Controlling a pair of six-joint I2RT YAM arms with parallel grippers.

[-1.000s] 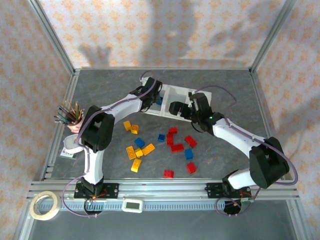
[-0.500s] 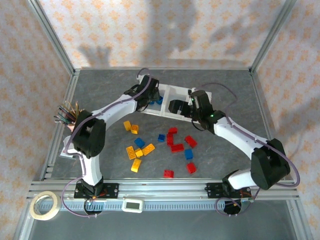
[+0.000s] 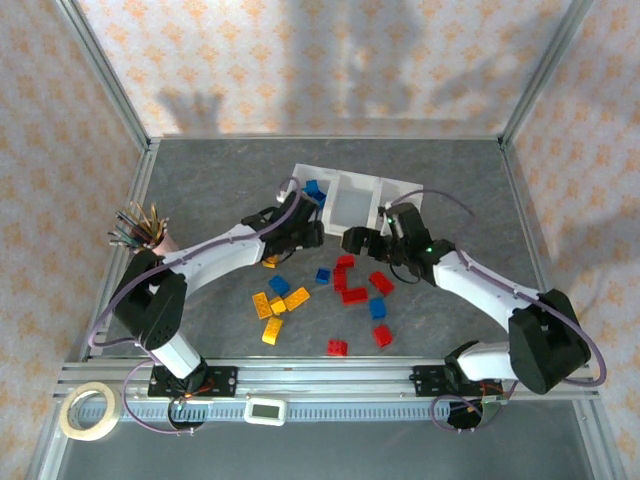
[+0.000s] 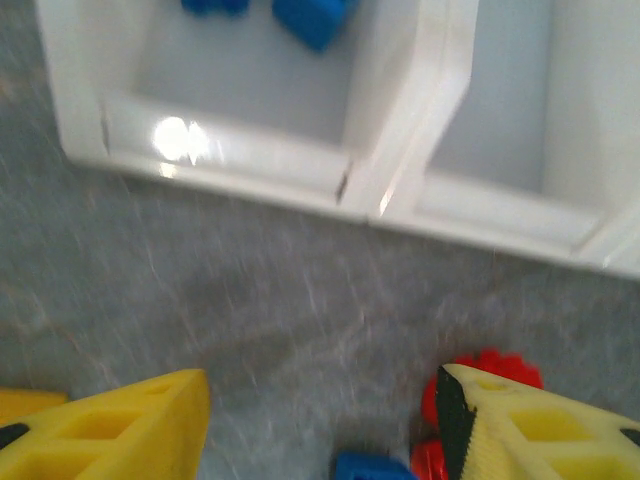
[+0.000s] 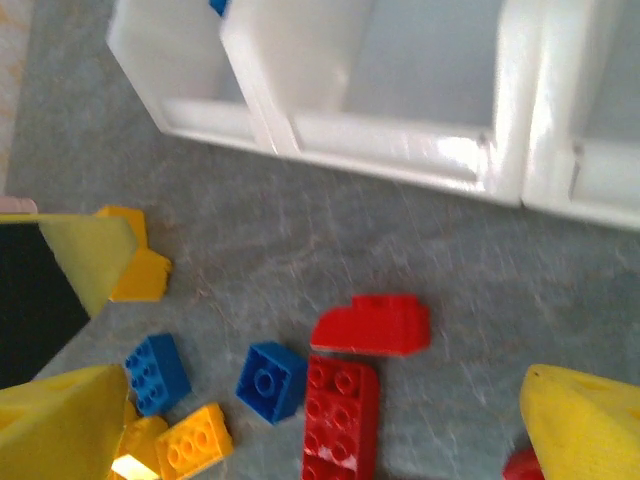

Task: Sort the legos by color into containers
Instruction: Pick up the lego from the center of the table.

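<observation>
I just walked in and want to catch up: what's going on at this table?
Lego bricks are being sorted by color into a white three-compartment tray. Some blue bricks lie in its left compartment. The left gripper and right gripper, both open and empty, hover over the red, blue and yellow ones left in front of it.

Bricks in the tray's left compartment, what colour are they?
Blue bricks, clearest in the left wrist view.
</observation>
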